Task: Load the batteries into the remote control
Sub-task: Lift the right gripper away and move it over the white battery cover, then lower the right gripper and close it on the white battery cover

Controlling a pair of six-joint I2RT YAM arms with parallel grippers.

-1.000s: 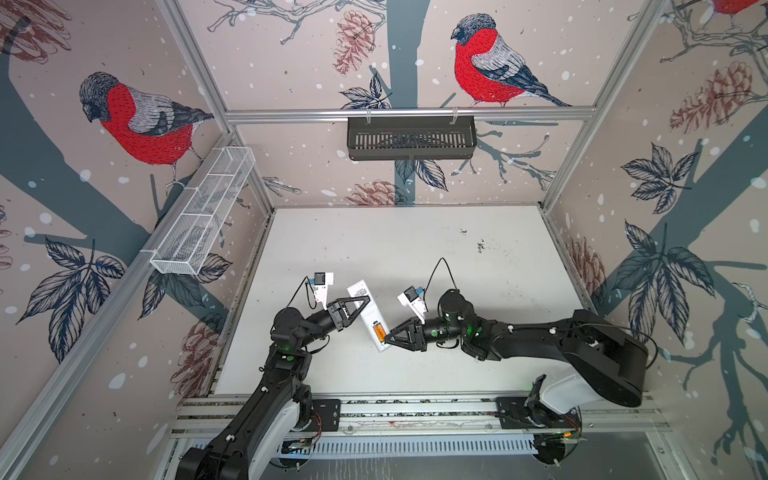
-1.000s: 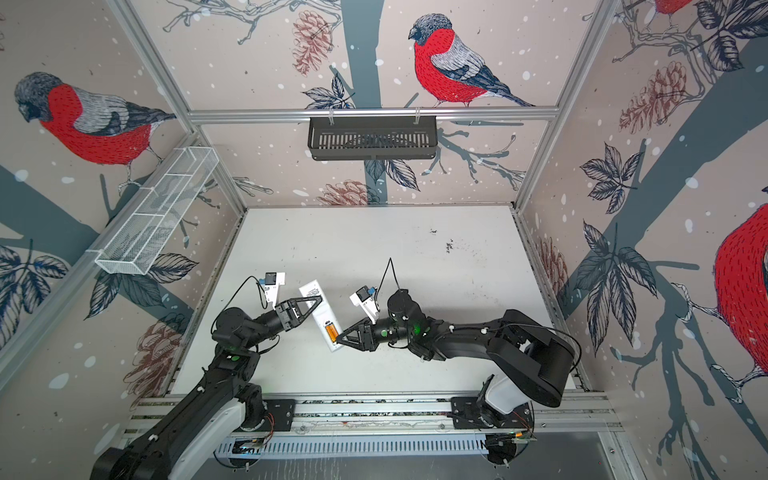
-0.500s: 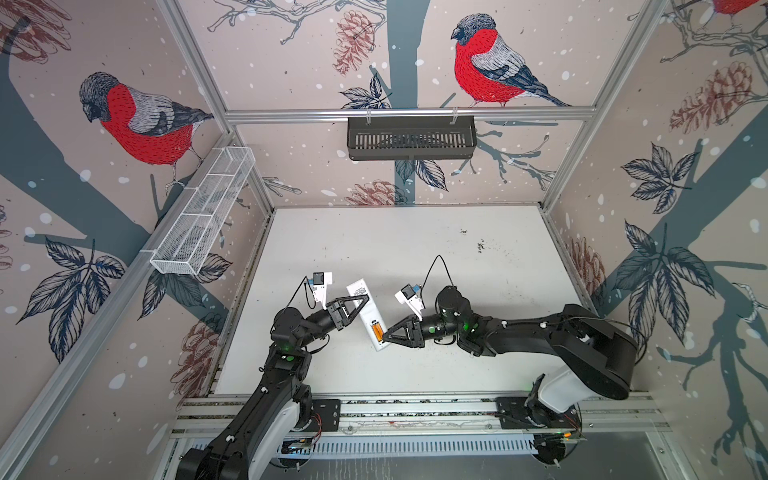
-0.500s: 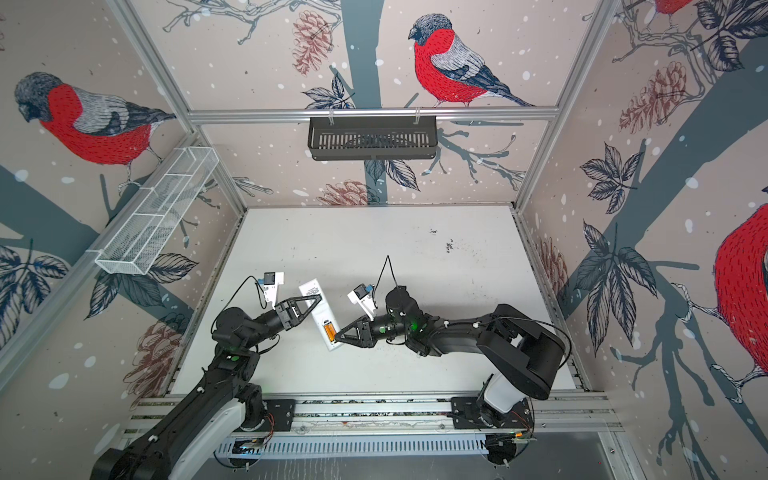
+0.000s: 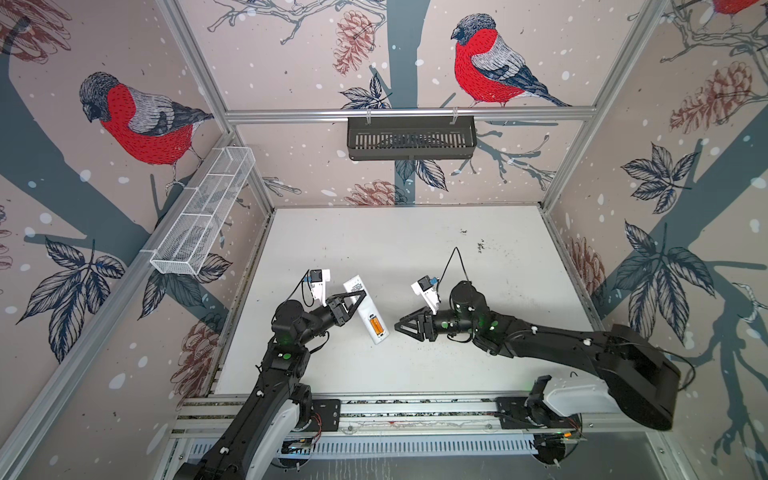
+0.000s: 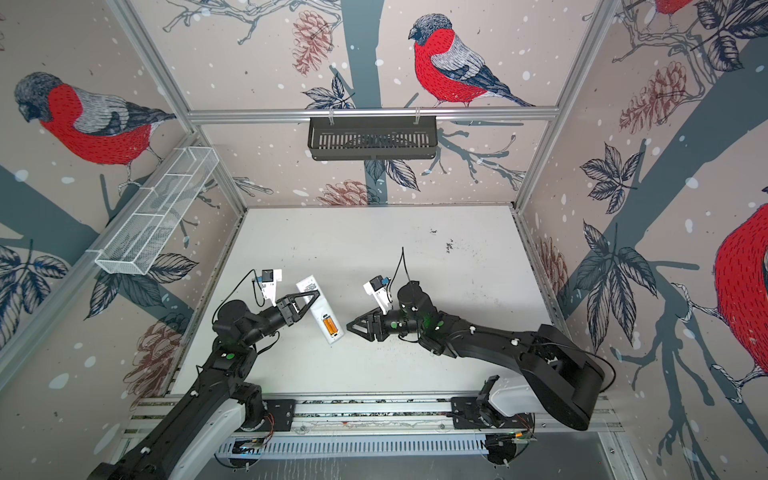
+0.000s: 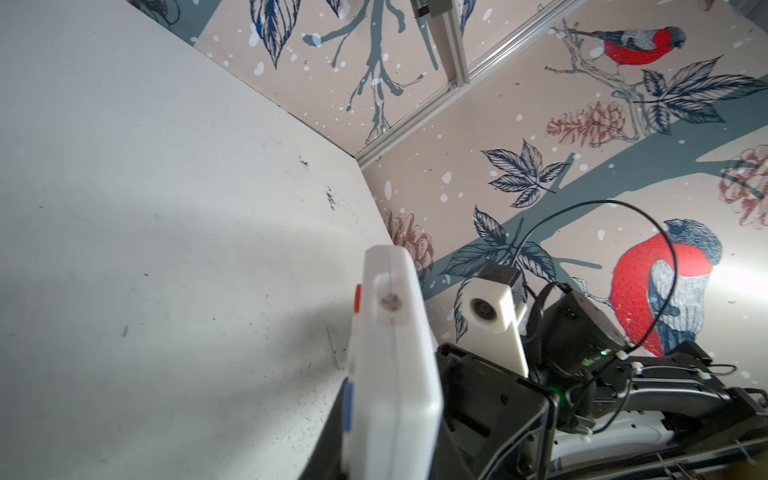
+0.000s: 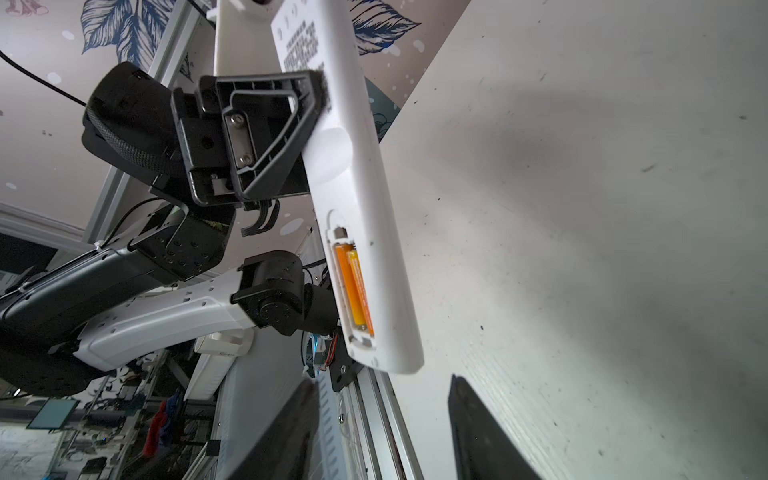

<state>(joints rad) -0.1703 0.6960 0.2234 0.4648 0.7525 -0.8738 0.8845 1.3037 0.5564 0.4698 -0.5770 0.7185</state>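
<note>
1. Two batteries lie side by side in the open bay of the remote control.
2. Fingers of the left gripper clamp the remote control's printed half; the bay lies beyond them.
3. Fingers of the right gripper stand apart, empty, just beside the bay end, not touching it.
</note>
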